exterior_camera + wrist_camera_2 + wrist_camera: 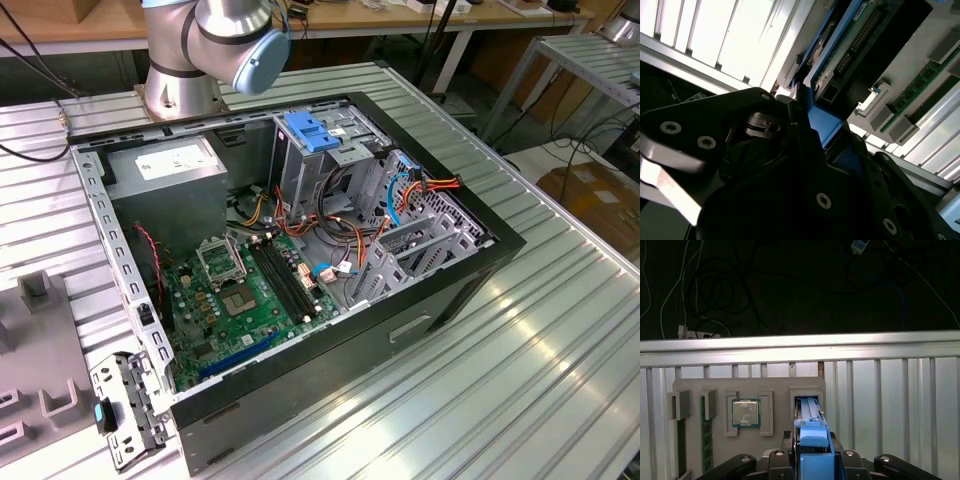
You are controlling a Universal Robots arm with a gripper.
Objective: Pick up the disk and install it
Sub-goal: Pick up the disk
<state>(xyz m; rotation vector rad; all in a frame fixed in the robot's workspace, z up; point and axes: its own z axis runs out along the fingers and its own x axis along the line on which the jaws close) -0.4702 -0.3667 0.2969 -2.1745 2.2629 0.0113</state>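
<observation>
Both wrist views: clamped tight on disk [813,440], edge-on by blue rail between end effector [813,464] fingers, near grey tray [775,385].

We are noting the arm [178,35] standing upright on its base [172,98] in the exterior view, with a blue-capped joint [250,48] turning out to the exterior view's right. In the first wrist view the gripper [812,462] is clamping the disk [813,435] edge-on, its black fingers [847,461] pressing in from either side.
</observation>
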